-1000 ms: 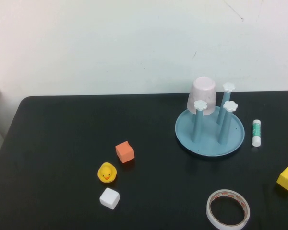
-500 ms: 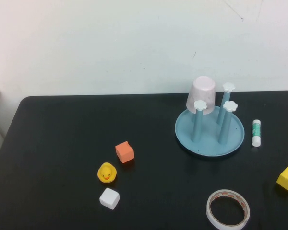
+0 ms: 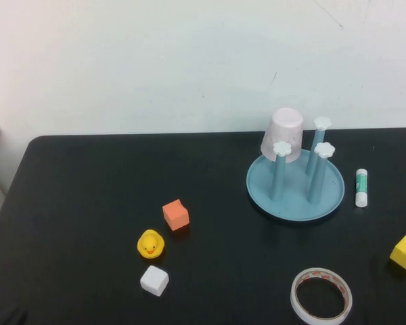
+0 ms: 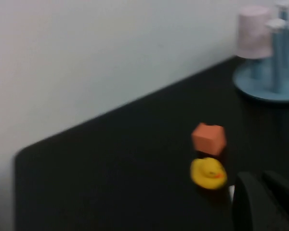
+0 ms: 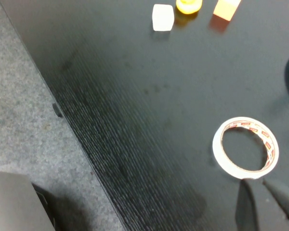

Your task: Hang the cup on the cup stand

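Note:
The pale pink cup (image 3: 284, 135) sits upside down over the back-left post of the cup stand (image 3: 294, 203), a light-blue dish with white-capped blue posts at the table's right rear. The left wrist view shows the same cup (image 4: 254, 31) on the stand (image 4: 265, 89) far off. My left gripper (image 4: 259, 177) is shut and empty, raised near the table's front left, close to the yellow duck (image 4: 208, 172). My right gripper (image 5: 258, 183) is shut and empty, just on the near side of the tape ring (image 5: 219, 154). Only the tip of my left gripper appears in the high view.
An orange cube (image 3: 176, 214), a yellow duck (image 3: 150, 244) and a white cube (image 3: 154, 279) lie left of centre. A glue stick (image 3: 362, 187) lies right of the stand. A yellow cube (image 3: 405, 252) and a white tape ring (image 3: 295, 296) are at the front right.

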Robot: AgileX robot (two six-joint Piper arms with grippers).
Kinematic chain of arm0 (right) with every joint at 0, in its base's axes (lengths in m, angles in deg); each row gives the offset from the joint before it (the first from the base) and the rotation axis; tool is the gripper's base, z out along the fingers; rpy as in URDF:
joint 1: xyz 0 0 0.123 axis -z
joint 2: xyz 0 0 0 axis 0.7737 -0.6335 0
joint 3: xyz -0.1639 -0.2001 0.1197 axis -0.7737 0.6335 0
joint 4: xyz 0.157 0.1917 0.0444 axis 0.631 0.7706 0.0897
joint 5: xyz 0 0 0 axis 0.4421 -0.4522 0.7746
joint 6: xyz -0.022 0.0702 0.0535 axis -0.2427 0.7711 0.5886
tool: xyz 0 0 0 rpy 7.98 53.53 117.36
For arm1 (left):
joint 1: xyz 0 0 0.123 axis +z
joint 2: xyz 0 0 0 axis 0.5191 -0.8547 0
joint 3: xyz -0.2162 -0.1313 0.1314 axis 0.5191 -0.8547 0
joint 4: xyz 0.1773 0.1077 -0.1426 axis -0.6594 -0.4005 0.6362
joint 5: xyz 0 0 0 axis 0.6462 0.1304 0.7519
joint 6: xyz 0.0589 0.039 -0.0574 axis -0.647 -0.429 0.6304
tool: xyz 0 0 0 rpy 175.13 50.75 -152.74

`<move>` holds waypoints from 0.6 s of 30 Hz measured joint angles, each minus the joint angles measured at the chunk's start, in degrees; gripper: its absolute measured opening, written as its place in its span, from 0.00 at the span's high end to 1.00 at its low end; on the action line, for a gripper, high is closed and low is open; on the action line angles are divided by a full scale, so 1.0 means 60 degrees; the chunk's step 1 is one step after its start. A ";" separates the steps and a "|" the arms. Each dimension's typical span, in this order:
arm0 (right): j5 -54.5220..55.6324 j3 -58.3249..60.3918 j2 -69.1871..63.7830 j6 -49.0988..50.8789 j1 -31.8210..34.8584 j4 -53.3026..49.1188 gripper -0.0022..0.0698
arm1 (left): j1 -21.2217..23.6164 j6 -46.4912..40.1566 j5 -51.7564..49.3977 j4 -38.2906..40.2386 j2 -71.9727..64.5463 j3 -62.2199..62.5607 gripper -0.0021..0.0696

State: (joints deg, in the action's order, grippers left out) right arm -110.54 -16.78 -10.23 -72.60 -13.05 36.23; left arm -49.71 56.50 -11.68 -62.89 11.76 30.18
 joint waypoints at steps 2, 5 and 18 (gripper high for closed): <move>0.0000 0.0000 0.0000 0.0000 0.0000 0.0014 0.97 | 0.0411 0.0028 0.0428 0.0020 0.0386 -0.0443 0.97; 0.0000 0.0000 0.0000 0.0000 0.0000 0.0014 0.97 | 0.1030 0.0079 0.0765 0.0035 0.1012 -0.1027 0.97; 0.0000 0.0006 0.0000 0.0000 0.0000 0.0014 0.97 | 0.2391 0.0138 -0.1420 -0.0324 0.1434 -0.1054 0.97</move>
State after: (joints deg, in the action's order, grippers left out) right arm -110.54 -16.74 -10.23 -72.60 -13.05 36.32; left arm -35.37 57.33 -20.20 -64.84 20.37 23.86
